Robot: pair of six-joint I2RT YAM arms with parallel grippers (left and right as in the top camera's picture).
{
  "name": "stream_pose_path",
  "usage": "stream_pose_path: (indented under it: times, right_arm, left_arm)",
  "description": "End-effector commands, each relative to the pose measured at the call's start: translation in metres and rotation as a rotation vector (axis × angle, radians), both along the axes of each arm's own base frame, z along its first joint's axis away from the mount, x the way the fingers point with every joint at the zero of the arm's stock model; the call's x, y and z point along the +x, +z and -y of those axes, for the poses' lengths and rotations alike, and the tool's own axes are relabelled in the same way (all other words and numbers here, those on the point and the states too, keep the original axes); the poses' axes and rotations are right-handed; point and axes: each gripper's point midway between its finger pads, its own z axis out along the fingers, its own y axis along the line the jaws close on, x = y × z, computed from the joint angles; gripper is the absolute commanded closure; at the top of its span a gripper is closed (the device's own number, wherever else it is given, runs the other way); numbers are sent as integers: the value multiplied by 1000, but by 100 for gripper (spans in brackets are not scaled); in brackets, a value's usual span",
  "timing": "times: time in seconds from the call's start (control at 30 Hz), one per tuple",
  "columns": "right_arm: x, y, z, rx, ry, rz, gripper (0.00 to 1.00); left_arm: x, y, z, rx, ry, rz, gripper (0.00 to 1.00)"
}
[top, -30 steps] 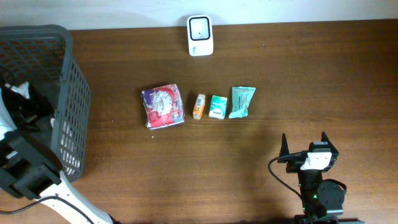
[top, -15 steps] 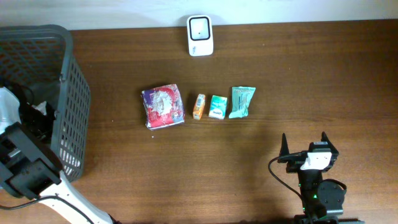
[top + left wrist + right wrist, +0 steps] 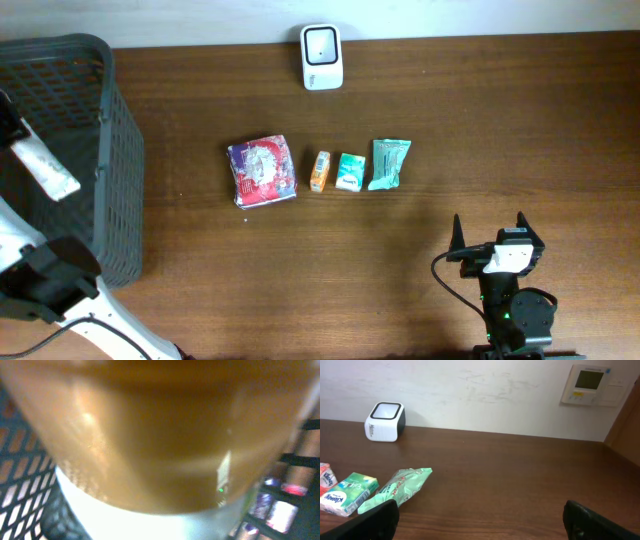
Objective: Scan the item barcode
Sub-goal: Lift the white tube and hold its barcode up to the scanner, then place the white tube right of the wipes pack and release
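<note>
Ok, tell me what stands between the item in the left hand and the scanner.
Only the basket's right wall stands between the white item and the scanner. The four packets lie off that line.

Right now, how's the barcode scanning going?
Left fingers shut on white oblong item, held over grey mesh basket. Right fingers open, parked at near edge. Only basket's right wall between item and white boxy scanner.

Even bright light, left wrist view blurred
</note>
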Motion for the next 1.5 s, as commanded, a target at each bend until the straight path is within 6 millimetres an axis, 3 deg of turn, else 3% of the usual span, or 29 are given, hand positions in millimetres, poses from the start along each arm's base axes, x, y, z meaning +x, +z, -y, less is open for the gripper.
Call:
stream_pose_path:
  times: [0.0,0.17,0.27,0.33,0.47,0.6,0.73,0.77,0.87,1.07,1.2,1.27,1.33,1.47]
  right_arm:
    - [0,-3,2,-5,-10,-4,2]
    - [0,-3,2,-5,-10,-4,1]
    - [0,-3,2,-5,-10,-4,2]
    - [0,-3,2,-5,-10,-4,2]
    - [0,-3,2,-5,-10,-4,2]
    - [0,-3,2,-5,-10,-4,2]
    - [0,-3,2,-5,-10,-4,1]
    - [0,-3,2,-5,-10,-4,1]
    - [0,-3,2,-5,-10,-4,2]
    - [0,-3,2,-5,-10,-4,2]
    - [0,-3,2,-5,-10,-4,1]
    - [0,-3,2,-5,-10,-4,2]
    - [0,-3,2,-5,-10,-4,2]
    - [0,-3,2,-5,-10,-4,2]
  left_arm:
    - [-11,107,44,32,-80,315,98]
    - [-39,193,128,-106,-294,620,100]
    - [-41,210,170,-189,-419,681,100]
    - [-33,204,204,-216,-510,652,100]
    - [-15,171,274,-251,-672,521,100]
    - [3,137,362,-359,-864,424,100]
    - [24,94,471,-483,-990,332,100]
    - [30,76,499,-489,-987,298,100]
    - [39,32,545,-435,-896,202,98]
    - [47,-58,610,-158,-704,146,96]
    - [43,-100,648,-62,-728,168,87]
    - [42,-118,669,-64,-752,183,88]
    - [44,-135,680,-66,-761,186,90]
    - [45,-174,683,-44,-765,137,86]
